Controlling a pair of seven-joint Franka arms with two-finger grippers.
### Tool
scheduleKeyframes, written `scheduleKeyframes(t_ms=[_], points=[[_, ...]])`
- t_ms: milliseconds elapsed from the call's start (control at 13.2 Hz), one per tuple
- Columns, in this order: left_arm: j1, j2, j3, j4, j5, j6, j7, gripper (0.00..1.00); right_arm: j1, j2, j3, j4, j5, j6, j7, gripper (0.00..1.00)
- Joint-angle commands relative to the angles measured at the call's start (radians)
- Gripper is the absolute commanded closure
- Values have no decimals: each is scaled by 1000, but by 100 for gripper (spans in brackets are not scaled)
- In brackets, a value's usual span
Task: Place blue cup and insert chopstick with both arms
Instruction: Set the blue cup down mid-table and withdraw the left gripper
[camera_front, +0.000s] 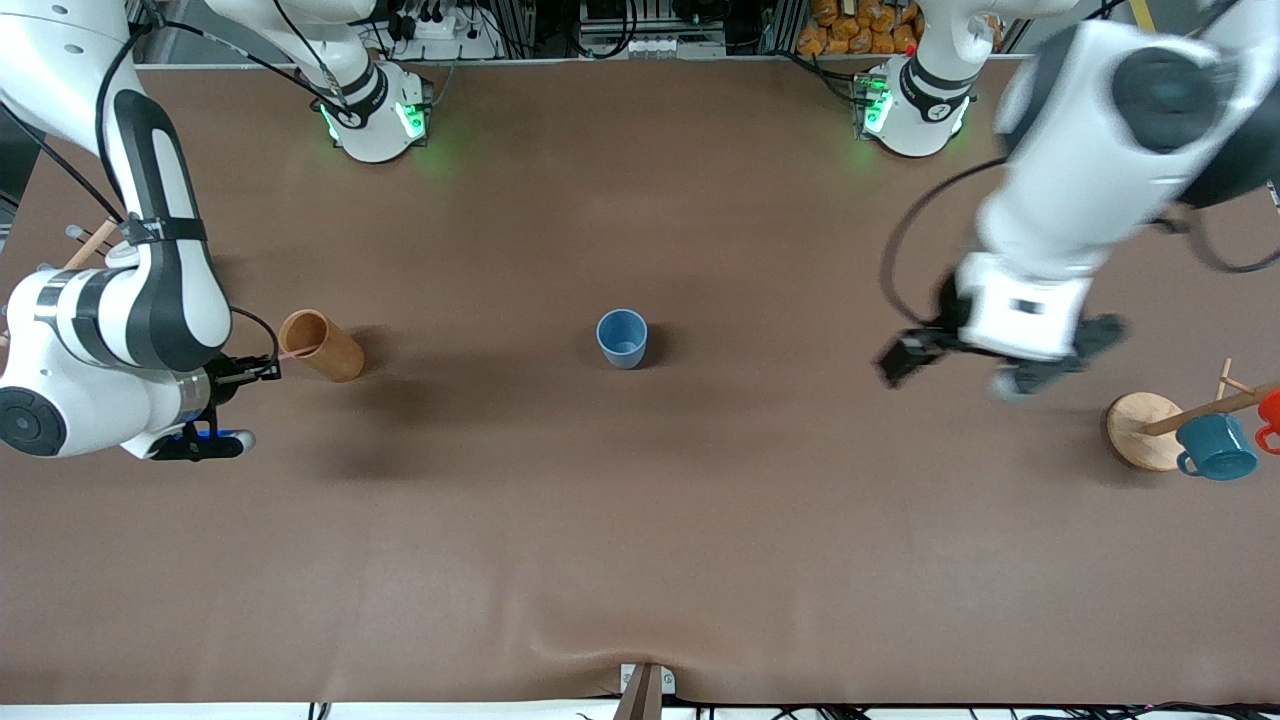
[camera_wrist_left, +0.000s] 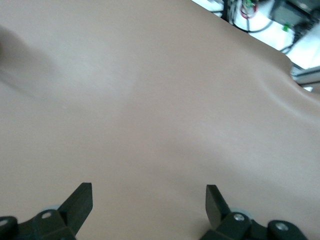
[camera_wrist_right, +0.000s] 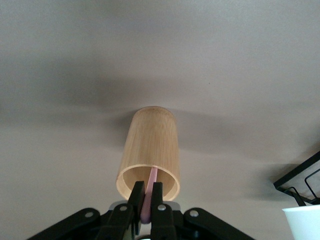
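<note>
The blue cup (camera_front: 622, 338) stands upright near the middle of the table, with no gripper close to it. A brown cylindrical holder (camera_front: 322, 345) stands upright toward the right arm's end; it also shows in the right wrist view (camera_wrist_right: 150, 145). My right gripper (camera_front: 268, 370) (camera_wrist_right: 148, 186) is at the holder's open mouth, shut on the pale-pink chopstick (camera_front: 298, 352) (camera_wrist_right: 152, 176). The chopstick's other end reaches into the holder. My left gripper (camera_front: 955, 372) (camera_wrist_left: 149, 200) is open and empty, over bare table between the cup and the mug rack.
A mug rack with a round wooden base (camera_front: 1140, 430) stands at the left arm's end, with a teal mug (camera_front: 1215, 447) and a red mug (camera_front: 1270, 420) on it. The right wrist view shows a black wire frame (camera_wrist_right: 300, 180) and a white object (camera_wrist_right: 302, 222).
</note>
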Motion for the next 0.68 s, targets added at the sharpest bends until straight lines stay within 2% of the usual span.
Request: scheduleKeyframes(t_ms=[0, 152, 304, 456, 608], points=[[102, -55, -13, -25, -18, -35, 154, 0, -3, -63, 2, -1, -13, -28, -12, 100], [153, -95, 0, -34, -42, -101, 347, 0, -2, -109, 2, 12, -21, -63, -12, 100], [130, -130, 101, -37, -52, -169, 485, 0, 3, -165, 6, 42, -33, -99, -13, 100], [119, -162, 144, -40, -58, -238, 519, 0, 26, -205, 14, 96, -29, -141, -13, 100], [125, -207, 157, -74, -82, -266, 521, 0, 99, -210, 22, 146, -21, -147, -10, 100]])
